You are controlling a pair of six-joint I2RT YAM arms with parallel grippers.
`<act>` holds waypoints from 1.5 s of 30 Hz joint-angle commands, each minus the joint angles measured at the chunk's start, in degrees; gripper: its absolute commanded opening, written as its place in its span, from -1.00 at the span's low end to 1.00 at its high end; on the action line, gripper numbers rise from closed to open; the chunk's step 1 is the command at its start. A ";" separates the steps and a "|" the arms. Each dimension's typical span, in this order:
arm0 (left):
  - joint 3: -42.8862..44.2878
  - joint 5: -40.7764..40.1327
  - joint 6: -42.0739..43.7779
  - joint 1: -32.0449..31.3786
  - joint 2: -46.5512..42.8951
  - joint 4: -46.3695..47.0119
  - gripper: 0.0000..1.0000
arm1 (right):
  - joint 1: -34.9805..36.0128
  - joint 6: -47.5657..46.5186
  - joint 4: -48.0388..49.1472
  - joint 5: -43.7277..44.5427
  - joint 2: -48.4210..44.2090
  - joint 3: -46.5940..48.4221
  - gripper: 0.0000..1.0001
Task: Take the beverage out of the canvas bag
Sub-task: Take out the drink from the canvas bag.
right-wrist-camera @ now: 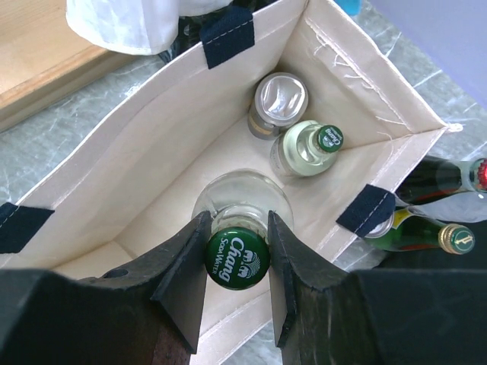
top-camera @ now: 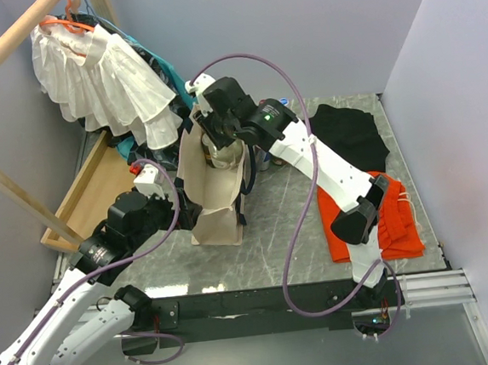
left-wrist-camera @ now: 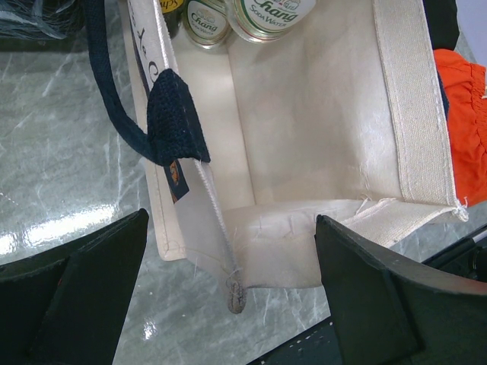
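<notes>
In the bag (right-wrist-camera: 137, 160), the right hand (right-wrist-camera: 237, 262) clamps the neck of a bottle (right-wrist-camera: 242, 199). Its wrist view shows two more drinks (right-wrist-camera: 308, 148) beyond the bottle, partly hidden overhead. The left hand (left-wrist-camera: 232, 243) gapes at the bag's end.

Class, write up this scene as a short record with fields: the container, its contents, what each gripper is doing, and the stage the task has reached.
Container: tall cream canvas bag with navy strap handles, upright and open-topped on the grey marble-patterned table
Contents: clear glass Chang soda-water bottle with green cap; smaller clear green-capped bottle; silver-topped container
Right gripper: shut on the Chang bottle's neck, above the bag's opening
Left gripper: open, fingers either side of the bag's edge
Task stage: bottle gripped, not yet clear of the bag
</notes>
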 commanded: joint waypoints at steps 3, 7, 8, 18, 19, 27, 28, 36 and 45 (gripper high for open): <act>0.07 1.06 0.18 -0.48 0.35 0.97 0.93 | 0.93 -1.39 7.91 2.81 -7.43 3.24 -1.00; 0.07 1.24 0.36 -0.48 0.44 0.97 0.93 | 1.02 -1.65 8.53 3.51 -8.05 3.32 -1.00; -0.01 1.24 0.36 -0.48 0.44 0.97 0.93 | 1.10 -1.74 8.62 3.69 -8.14 3.85 -1.00; 0.07 1.15 0.27 -0.57 0.09 0.97 0.93 | 1.63 -2.26 10.11 6.06 -10.60 3.86 -1.00; 0.07 1.15 0.27 -0.57 0.17 0.97 0.93 | 1.72 -2.26 10.37 6.59 -11.21 3.59 -1.00; 0.07 1.24 0.36 -0.66 0.09 1.06 0.93 | 2.33 -3.14 13.27 9.66 -14.20 0.16 -1.00; 0.07 1.24 0.27 -0.75 0.17 0.97 0.93 | 2.34 -3.40 13.54 10.02 -14.64 -0.01 -1.00; 0.07 1.15 0.27 -0.75 0.44 0.97 0.93 | 2.42 -3.85 14.94 12.92 -16.66 -2.73 -1.00; -0.10 1.59 0.27 -0.92 0.35 1.15 0.93 | 2.07 -3.67 17.40 15.64 -19.74 -8.36 -1.00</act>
